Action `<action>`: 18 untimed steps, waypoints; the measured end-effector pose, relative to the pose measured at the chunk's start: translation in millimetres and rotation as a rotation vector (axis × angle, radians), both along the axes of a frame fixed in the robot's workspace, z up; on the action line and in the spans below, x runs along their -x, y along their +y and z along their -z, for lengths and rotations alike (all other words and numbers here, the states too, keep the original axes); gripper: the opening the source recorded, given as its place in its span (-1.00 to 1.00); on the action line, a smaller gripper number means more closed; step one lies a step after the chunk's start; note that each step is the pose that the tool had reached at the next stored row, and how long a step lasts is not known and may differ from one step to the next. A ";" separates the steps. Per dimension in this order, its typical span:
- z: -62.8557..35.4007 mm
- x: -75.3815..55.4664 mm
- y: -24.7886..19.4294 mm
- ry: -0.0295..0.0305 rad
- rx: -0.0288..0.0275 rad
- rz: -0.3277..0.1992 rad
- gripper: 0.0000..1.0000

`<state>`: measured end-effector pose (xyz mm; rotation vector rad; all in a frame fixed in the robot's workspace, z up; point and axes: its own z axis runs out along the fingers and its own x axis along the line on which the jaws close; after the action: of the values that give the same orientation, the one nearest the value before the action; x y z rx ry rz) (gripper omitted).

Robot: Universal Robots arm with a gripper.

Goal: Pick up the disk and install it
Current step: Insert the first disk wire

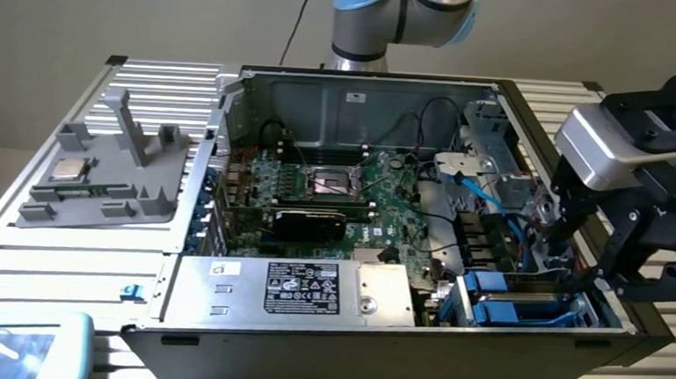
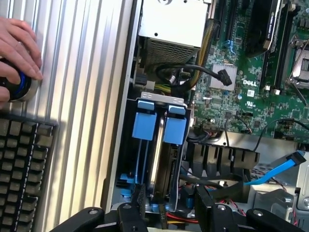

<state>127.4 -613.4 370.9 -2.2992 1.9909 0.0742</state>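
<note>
End effector open and empty, fingers poised over the drive bay, which sits at lower right of the exterior view. The disk stands on edge in that bay, blue tab up, with a second blue frame just beside it. I judge pick-up done and the disk seated or nearly so; can't tell if latched. The case also holds the motherboard and grey power supply box. The tray at left holds the processor chip.

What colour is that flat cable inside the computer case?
The flat cable is bright blue, seen best in the wrist view.
</note>
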 end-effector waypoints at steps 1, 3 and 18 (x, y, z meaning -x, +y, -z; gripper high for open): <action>0.0 -1.5 0.0 0.0000 -0.0030 -0.007 0.06; -0.7 -1.8 -0.3 -0.0001 -0.0106 -0.015 0.06; -3.6 -0.1 16.3 0.0004 -0.0236 -0.046 0.06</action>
<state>127.4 -597.1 374.5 -2.3304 1.9274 0.1011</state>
